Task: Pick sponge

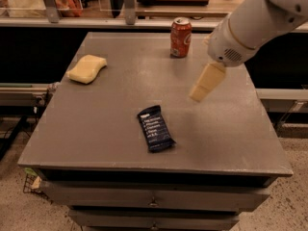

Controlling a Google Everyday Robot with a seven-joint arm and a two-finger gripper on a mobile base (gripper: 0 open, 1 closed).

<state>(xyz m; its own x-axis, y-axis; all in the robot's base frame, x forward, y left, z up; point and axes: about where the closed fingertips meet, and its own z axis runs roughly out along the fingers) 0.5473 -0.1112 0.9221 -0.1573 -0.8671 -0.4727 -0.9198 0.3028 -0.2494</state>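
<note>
The scene is lit dimly and warmly from overhead. A soft sheen is spread over the grey table below the gripper, which is held above its right half. A highlight is caught on the soda can beyond the gripper. The gaps beside the table are left in deep shadow.

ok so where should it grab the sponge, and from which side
Grip the sponge across its narrower waist, straight down from above: it lies flat near the left edge of the table. The tool hangs over the right half, so it must cross left.
</note>
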